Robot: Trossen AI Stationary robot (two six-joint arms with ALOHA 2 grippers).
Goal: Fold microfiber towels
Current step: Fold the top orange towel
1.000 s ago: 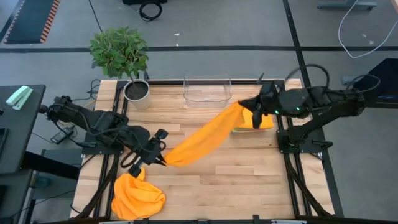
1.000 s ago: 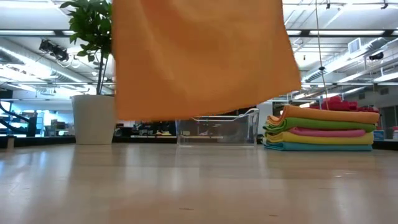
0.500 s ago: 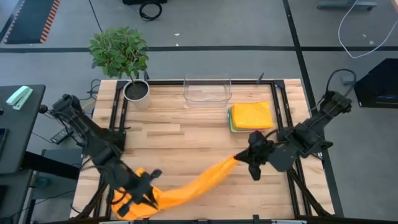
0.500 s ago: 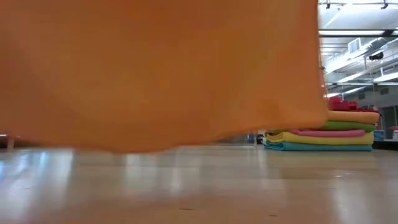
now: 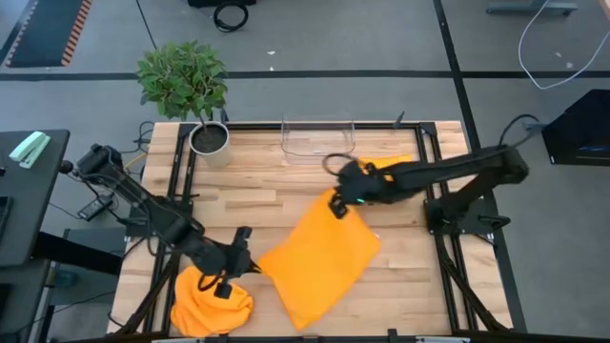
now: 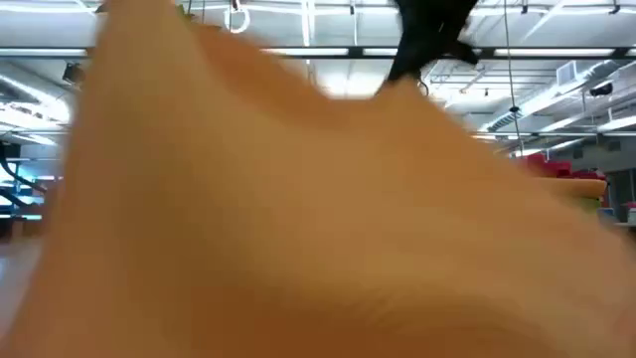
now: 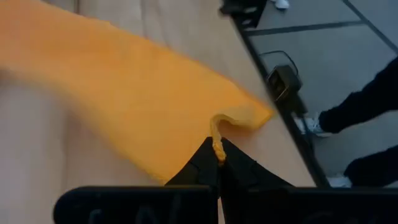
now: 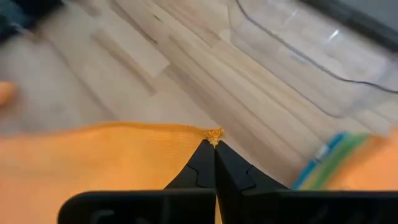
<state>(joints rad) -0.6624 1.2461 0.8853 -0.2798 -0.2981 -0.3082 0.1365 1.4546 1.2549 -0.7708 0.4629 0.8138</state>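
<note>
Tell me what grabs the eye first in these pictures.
The big orange towel spread between both arms over the middle of the table, so near the low camera that it fills that view. The left gripper pinches one corner, the right gripper another. A crumpled orange towel lies at the front left corner, and a folded stack sits by the clear bin.

Orange towel [image 5: 319, 255] spread between left claw [image 5: 244, 261] and right claw [image 5: 338, 201].
</note>
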